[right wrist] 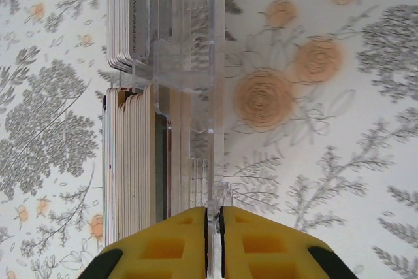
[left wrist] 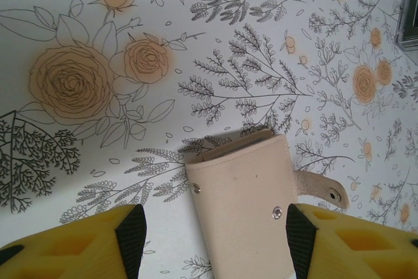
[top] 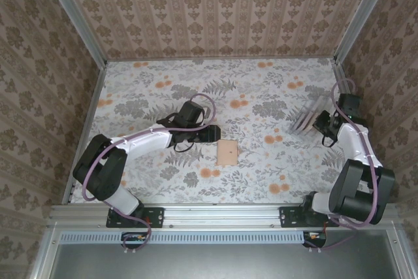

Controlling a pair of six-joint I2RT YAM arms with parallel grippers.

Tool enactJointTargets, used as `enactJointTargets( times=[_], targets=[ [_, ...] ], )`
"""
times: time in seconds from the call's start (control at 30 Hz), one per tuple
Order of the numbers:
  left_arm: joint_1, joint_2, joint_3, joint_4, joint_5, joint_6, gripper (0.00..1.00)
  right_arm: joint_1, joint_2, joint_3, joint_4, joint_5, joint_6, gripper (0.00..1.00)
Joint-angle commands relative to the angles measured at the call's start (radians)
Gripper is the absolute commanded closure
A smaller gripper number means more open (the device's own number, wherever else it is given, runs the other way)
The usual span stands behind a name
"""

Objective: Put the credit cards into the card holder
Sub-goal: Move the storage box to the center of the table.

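Both arms are bolted to a metal rail (top: 222, 215) at the near edge of a table (top: 261, 89) covered in a grey and orange flowered cloth. Just beyond the rail, near the middle of the table, a tan folding wallet (top: 226, 152) lies flat and closed. In the left wrist view its strap (left wrist: 324, 191) sticks out to one side and two metal studs show on its cover. The left arm reaches in from the near left, and the left gripper (left wrist: 215, 236) hangs over the far end of the wallet. Its jaws are released and partly open, with one black pad on either side of the wallet. Neither pad touches it, and nothing is held. A little farther back, on the right side of the table, stands the clear plastic card holder (right wrist: 192, 63). The right arm comes up along the right edge to reach it. The right gripper (right wrist: 213, 217) is clenched on a thin clear wall of the holder, its yellow fingers almost together with the plastic edge pinched between them. The credit cards (right wrist: 127, 161) stand on edge in the holder's slots, packed in two stacks just to one side of the pinched wall. Most of their edges look pale and one looks dark. Patterned wallpaper panels (top: 215, 11) close off the far side and both sides of the table.
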Motion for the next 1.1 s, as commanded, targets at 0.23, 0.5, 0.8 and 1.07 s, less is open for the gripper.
enactJointTargets(
  times=[0.23, 0.5, 0.8, 1.07],
  targets=[
    [0.024, -0.039, 0.005, -0.016, -0.042, 0.005, 0.39, 0.202, 0.165, 0.116, -0.014, -0.131, -0.121, 0.86],
    [0.048, -0.086, -0.038, -0.017, -0.062, 0.002, 0.38, 0.370, 0.316, 0.288, -0.060, -0.122, -0.246, 0.86],
    [0.088, -0.137, -0.088, -0.017, -0.067, 0.000, 0.38, 0.494, 0.474, 0.479, -0.157, -0.179, -0.431, 0.84],
    [0.109, -0.157, -0.107, -0.020, -0.067, 0.003, 0.38, 0.552, 0.546, 0.576, -0.199, -0.257, -0.563, 0.82]
  ],
)
